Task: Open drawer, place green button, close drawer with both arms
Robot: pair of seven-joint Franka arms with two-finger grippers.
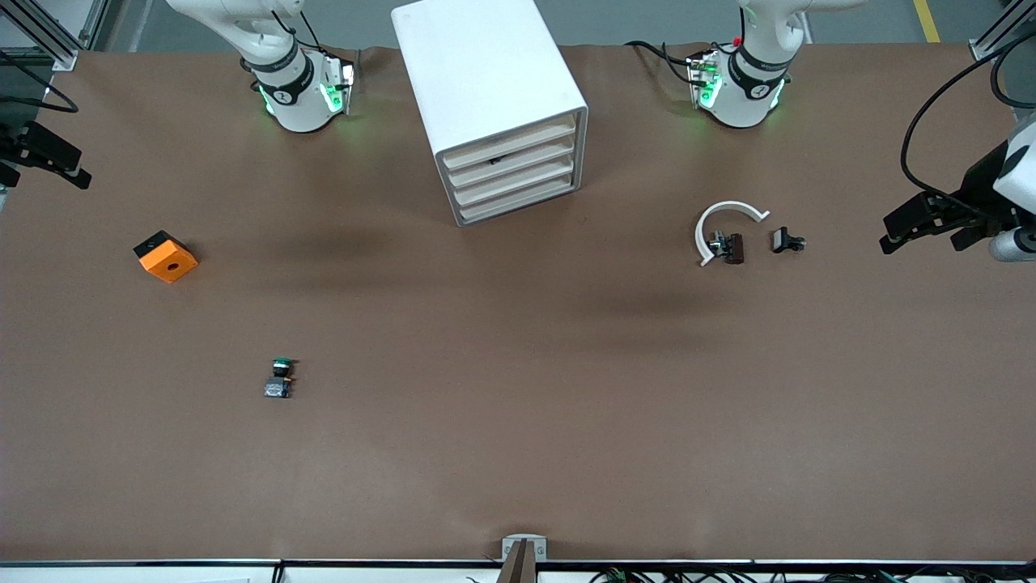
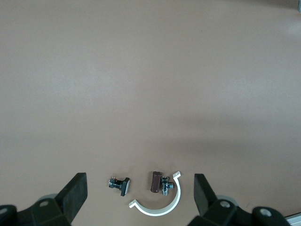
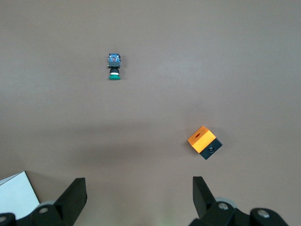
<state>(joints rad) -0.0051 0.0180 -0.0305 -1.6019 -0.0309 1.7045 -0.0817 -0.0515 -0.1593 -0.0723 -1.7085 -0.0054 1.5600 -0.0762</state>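
The button (image 1: 279,378) is seen on the worktop (image 1: 518,421), well apart from the spread right gripper (image 1: 44,158) and spread left gripper (image 1: 931,223) at its end edges.

Brown matte table (image 1: 518,421) carrying a white boxy cabinet (image 1: 486,89) of four cream-fronted drawers, all shut, between the arm bases. Toward the right arm's end: orange cube with a hole (image 1: 166,257); nearer the camera, tiny green-capped button (image 1: 280,378). Toward the left arm's end: white plastic arc (image 1: 724,227) around a black-brown clip (image 1: 731,248), small black clip (image 1: 786,240) beside.

Both arms (image 1: 275,73) cut off above.
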